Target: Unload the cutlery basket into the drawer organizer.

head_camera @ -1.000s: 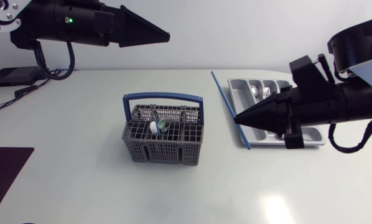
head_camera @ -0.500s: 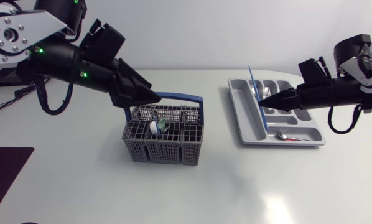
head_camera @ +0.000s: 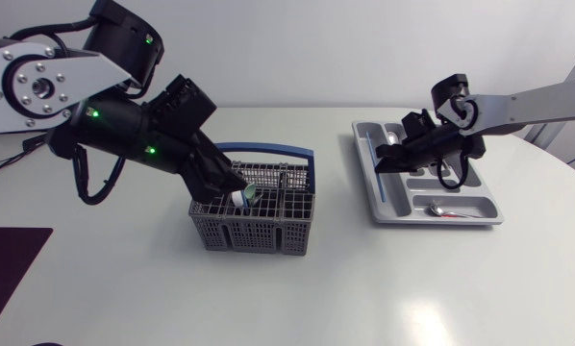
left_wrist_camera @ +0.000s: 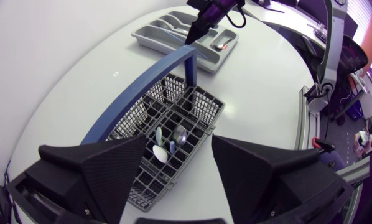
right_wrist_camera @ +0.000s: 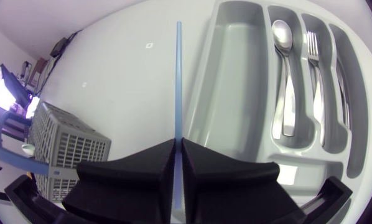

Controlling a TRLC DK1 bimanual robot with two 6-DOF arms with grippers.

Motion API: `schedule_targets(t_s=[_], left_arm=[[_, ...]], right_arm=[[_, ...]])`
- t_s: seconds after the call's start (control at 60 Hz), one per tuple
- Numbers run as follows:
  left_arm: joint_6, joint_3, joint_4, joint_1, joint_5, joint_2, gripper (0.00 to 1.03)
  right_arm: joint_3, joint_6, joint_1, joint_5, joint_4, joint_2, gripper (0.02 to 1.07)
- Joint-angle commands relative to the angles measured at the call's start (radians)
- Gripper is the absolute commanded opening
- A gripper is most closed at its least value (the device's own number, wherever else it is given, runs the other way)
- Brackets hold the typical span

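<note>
**Unloading in progress, 2 steps at once.** Your right hand is clenched on a thin blue stick, possibly a straw. It holds the stick low along the outer wall of the drawer organizer. The next move calls for shifting it over the long compartment and laying it flat before you let go. Your left hand hangs released, fingers spread wide, tilted down over the cutlery basket, with the blue handle ahead of it. A few small pieces stand in 1 compartment below; descend straight and pinch 1 only.
</note>
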Motion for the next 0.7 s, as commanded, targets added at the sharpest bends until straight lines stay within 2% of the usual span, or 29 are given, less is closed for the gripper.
schedule_targets(t_s=[0.0,0.067,0.183,0.267,0.4,0.45,0.55,0.683], left_arm=[[-0.046,-0.009,-0.008,-0.014,-0.022,0.029,0.77],[-0.06,-0.007,-0.008,-0.021,-0.047,0.033,0.77],[-0.087,-0.009,-0.006,-0.038,-0.094,0.041,0.78],[-0.1,-0.014,-0.003,-0.04,-0.114,0.042,0.78],[-0.12,-0.018,-0.003,-0.037,-0.133,0.038,0.78],[-0.123,-0.024,-0.003,-0.034,-0.133,0.029,0.78],[-0.124,-0.035,-0.002,-0.032,-0.133,0.015,0.78],[-0.121,-0.047,0.008,-0.032,-0.133,0.009,0.78]], right_arm=[[0.055,0.062,0.011,0.045,0.001,0.073,0.08],[0.079,0.073,0.012,0.099,0.003,0.109,0.1],[0.131,0.079,0.0,0.128,-0.008,0.179,0.12],[0.15,0.079,-0.003,0.141,-0.01,0.207,0.29],[0.168,0.073,-0.012,0.15,-0.014,0.224,0.66],[0.165,0.068,-0.012,0.148,-0.016,0.222,0.76],[0.156,0.056,-0.011,0.147,-0.027,0.204,0.9],[0.117,0.039,-0.005,0.147,-0.027,0.159,0.95]])
